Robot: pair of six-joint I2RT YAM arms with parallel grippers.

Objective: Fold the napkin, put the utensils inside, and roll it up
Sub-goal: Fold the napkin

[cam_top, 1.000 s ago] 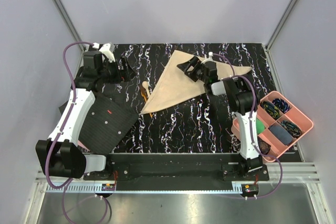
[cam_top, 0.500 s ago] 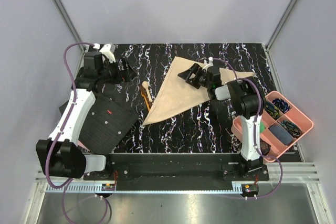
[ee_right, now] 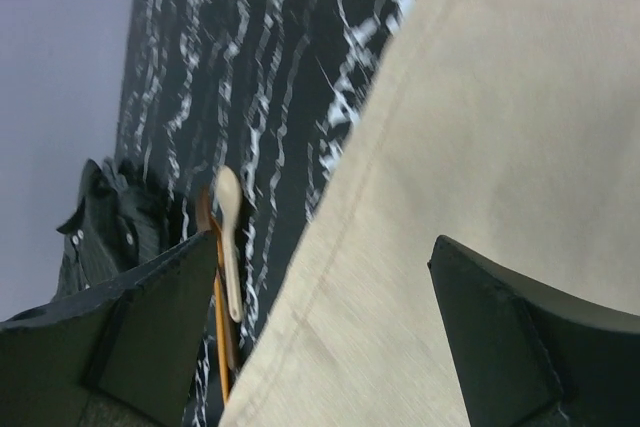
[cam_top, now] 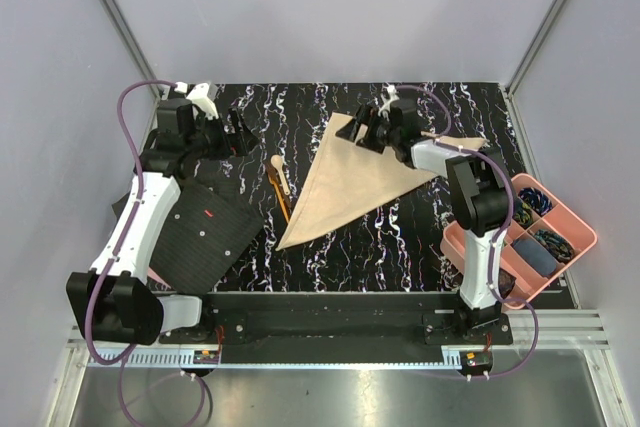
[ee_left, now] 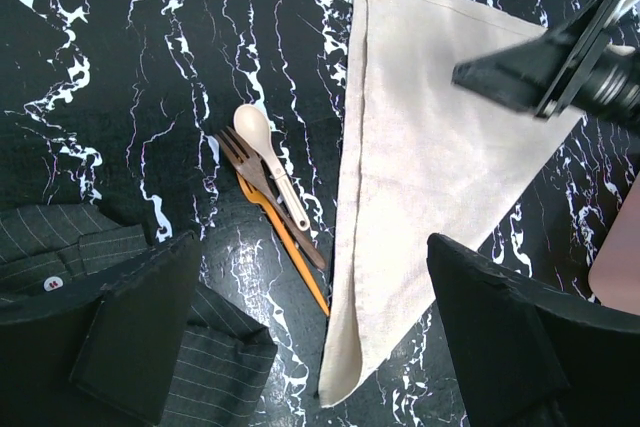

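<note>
Marbled table [cam_top: 400, 237]: right tool [cam_top: 362, 134] wide open over napkin [cam_top: 350, 185], empty.

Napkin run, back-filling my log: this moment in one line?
napkin: folded triangle | utensils: beside it | left gripper: open, empty | right gripper: open, above napkin

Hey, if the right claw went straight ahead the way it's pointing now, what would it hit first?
Most likely the napkin. In the right wrist view, the beige cloth fills much of the area ahead of the open right claw. How far off the cloth lies is hard to judge from these views.
</note>
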